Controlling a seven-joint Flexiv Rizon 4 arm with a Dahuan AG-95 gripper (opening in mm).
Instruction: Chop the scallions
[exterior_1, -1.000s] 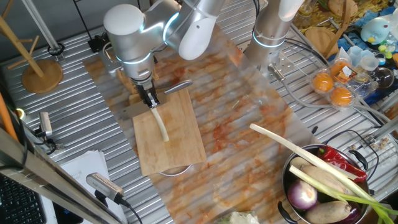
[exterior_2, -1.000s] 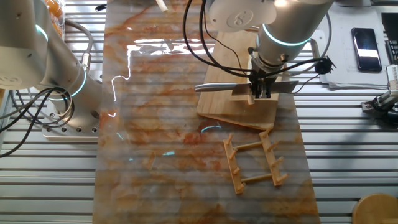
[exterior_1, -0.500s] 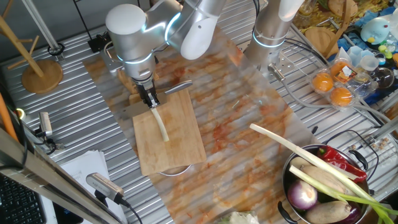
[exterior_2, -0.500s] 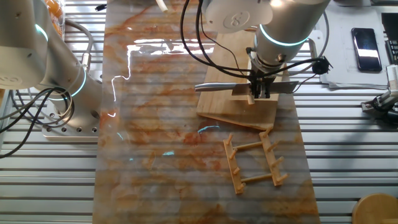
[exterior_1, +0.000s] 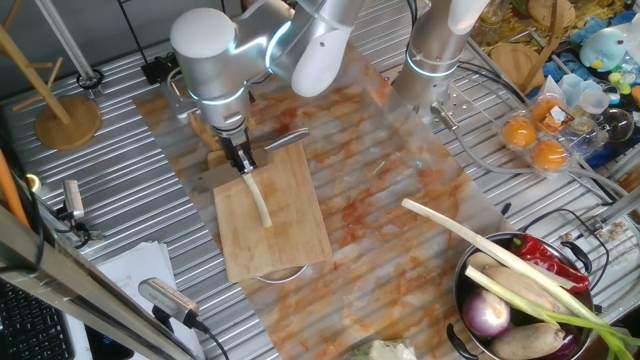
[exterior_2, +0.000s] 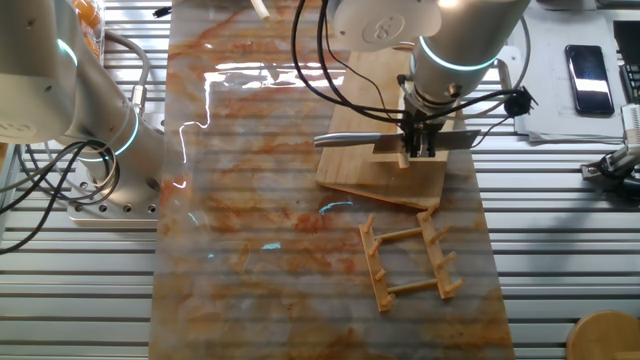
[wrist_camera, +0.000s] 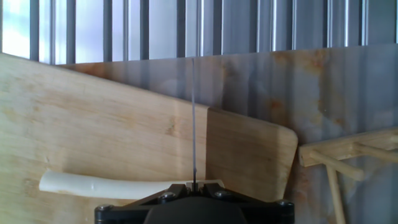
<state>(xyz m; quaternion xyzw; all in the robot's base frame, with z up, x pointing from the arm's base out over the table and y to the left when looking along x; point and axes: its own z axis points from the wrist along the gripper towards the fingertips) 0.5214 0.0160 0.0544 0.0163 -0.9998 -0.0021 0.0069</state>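
The scallion is a thin cream-white stalk lying on the wooden cutting board. My gripper stands over its far end, shut on a knife held edge-down across the stalk. In the other fixed view the knife lies crosswise over the board under the gripper. From the hand view the blade shows as a thin vertical line above the gripper. There the scallion runs off to the left on the board, in one piece.
A wooden rack lies just beyond the board's end, also at the right as the rack. A bowl at the lower right holds a purple onion, peppers and a long leek. A second arm's base stands behind. Oranges sit at the right.
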